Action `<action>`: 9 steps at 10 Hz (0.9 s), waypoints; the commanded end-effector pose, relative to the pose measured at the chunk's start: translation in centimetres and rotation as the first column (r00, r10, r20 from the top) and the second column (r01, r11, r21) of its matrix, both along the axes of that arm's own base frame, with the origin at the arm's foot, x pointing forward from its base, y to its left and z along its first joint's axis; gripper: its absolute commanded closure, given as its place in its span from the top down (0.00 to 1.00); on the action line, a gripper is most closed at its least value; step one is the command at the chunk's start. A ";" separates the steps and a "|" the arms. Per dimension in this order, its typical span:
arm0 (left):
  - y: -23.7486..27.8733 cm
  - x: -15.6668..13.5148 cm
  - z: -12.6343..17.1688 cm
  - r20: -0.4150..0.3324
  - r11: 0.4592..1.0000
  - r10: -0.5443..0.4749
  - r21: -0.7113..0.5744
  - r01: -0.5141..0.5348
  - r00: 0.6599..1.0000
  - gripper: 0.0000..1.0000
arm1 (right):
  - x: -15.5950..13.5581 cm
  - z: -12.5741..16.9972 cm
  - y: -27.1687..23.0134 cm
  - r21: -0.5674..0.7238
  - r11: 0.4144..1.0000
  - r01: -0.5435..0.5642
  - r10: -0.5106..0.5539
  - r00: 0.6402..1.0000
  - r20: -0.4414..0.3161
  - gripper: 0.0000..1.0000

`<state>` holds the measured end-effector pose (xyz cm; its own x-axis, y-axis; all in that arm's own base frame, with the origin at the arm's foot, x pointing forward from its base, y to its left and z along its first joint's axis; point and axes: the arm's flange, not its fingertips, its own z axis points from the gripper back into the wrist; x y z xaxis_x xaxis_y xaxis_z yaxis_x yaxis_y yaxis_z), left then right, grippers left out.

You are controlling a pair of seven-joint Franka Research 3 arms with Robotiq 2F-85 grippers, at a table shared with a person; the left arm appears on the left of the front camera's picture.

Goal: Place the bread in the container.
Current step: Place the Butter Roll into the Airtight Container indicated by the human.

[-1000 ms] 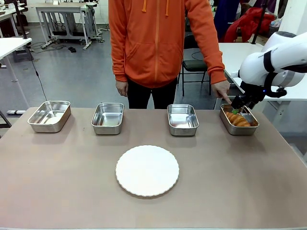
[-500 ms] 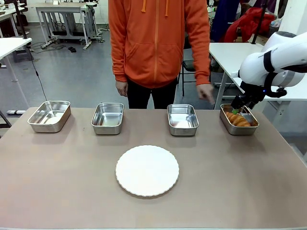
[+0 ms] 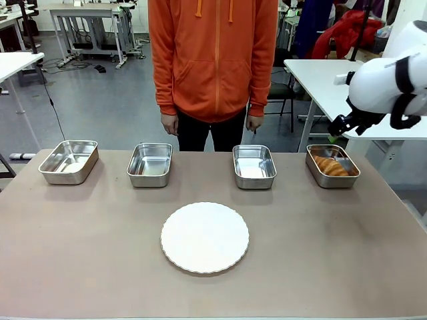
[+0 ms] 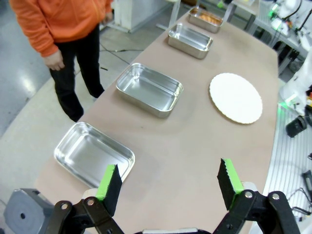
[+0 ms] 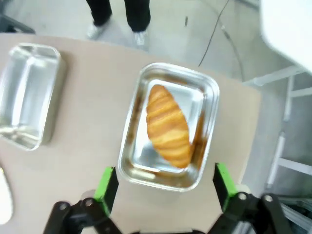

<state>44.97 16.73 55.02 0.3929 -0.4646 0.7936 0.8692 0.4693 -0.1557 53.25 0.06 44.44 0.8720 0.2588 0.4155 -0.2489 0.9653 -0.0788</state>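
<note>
Bench (image 3: 333,253): bread (image 5: 168,126) lies lengthwise in the container (image 5: 134,126).
Right hand (image 5: 165,187), released and empty, hovers just above it; left hand (image 4: 168,187), released, is far off.

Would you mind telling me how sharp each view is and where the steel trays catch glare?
Front view: sharp, soft even light, pale reflections on the floors of the trays. Left wrist view: crisp, table edges splayed by the wide lens. Right wrist view: slightly blurred, with white glare beside the croissant in its tray.
</note>
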 end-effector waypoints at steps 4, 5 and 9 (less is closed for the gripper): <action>-0.2 -0.1 0.2 -0.001 1.000 0.008 0.002 -0.008 1.000 1.00 | -10.6 -0.6 4.8 0.099 0.995 -0.007 0.002 0.999 0.045 1.00; -0.2 -0.1 0.2 -0.001 1.000 0.008 0.002 -0.008 1.000 1.00 | -11.5 -0.7 5.2 0.093 0.996 -0.014 0.010 0.999 0.045 1.00; -0.2 -0.1 0.2 -0.001 1.000 0.008 0.002 -0.008 1.000 1.00 | -10.9 -0.7 5.2 0.076 0.997 -0.011 0.010 1.000 0.016 1.00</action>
<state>44.98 16.73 55.01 0.3930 -0.4647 0.7935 0.8693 0.4692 -0.1557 41.71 5.38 43.55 0.8609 0.2419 0.4476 -0.2662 0.9639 -0.0091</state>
